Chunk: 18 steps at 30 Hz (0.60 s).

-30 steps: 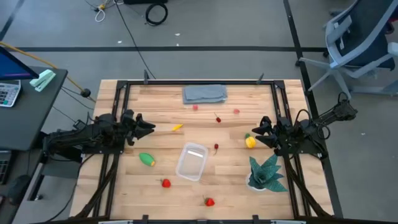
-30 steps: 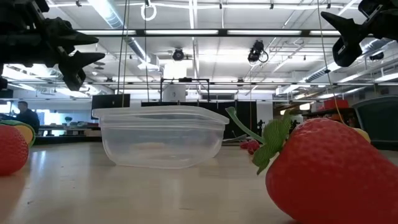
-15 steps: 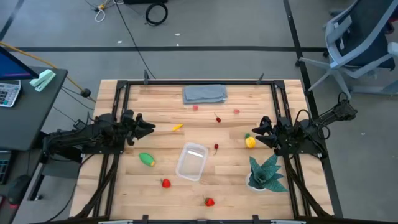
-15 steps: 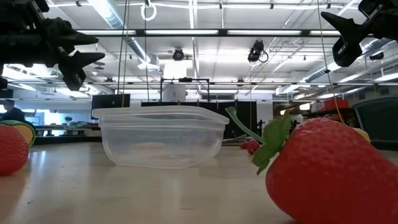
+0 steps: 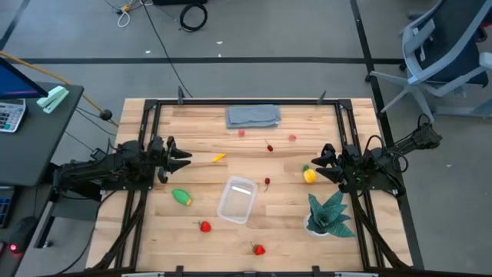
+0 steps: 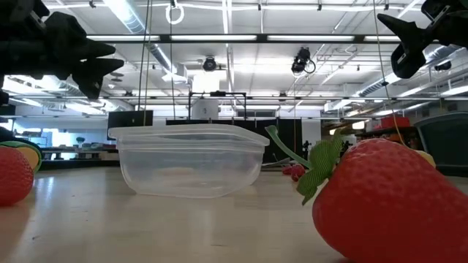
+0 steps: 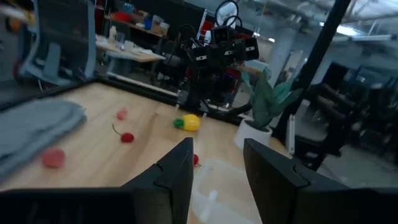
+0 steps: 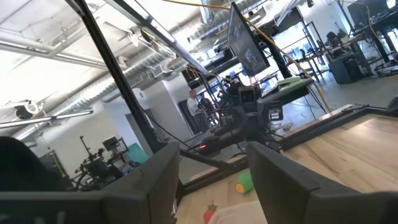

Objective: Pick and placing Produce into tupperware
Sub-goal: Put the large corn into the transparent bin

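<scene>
The clear tupperware tub [image 5: 237, 199] [image 6: 190, 161] sits on its base mid-table, with nothing in it that I can see. Produce lies scattered on the wood: a green oblong [image 5: 181, 198], a yellow sliver [image 5: 219, 158], a yellow bell pepper, strawberries [image 5: 204, 226] [image 5: 259, 249] and cherries [image 5: 267, 182]. My left gripper [image 5: 184, 157] [image 7: 217, 168] hovers open above the table's left side, left of the sliver and beyond the green oblong. My right gripper [image 5: 315, 167] [image 8: 214, 180] hangs open just beside the bell pepper, clear of it.
A folded grey cloth [image 5: 253, 115] lies at the far edge, with small pink pieces [image 5: 241, 132] [image 5: 292, 138] and a cherry [image 5: 269, 147] near it. A green spiky potted plant [image 5: 329, 213] stands at the near right. A black frame [image 5: 246, 100] rims the table.
My left gripper has turned slightly about its wrist and stays open, above the same part of the table. Nothing on the table has moved.
</scene>
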### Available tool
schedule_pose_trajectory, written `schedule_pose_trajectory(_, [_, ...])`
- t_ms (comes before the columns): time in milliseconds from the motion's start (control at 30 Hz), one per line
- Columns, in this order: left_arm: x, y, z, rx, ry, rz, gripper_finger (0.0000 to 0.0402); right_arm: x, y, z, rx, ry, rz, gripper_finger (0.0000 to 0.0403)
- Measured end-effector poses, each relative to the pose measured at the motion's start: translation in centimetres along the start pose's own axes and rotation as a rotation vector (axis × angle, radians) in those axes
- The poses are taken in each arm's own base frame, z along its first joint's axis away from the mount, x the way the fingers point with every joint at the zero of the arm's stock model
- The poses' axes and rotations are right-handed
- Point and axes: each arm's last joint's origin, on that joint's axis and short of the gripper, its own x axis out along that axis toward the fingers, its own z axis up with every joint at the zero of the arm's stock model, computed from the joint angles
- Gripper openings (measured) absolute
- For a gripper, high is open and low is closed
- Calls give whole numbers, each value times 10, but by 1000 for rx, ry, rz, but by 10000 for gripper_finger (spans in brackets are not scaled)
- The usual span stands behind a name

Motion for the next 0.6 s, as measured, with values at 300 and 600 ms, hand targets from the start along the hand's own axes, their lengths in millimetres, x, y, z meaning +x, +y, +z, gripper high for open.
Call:
schedule_pose_trajectory(300, [0,0,2,30,-21,0,157,0,0,0,0,0,0,200])
schedule_pose_trajectory(600, [-2,-6,18,-95,-190,-60,154,0,0,0,0,0,0,200])
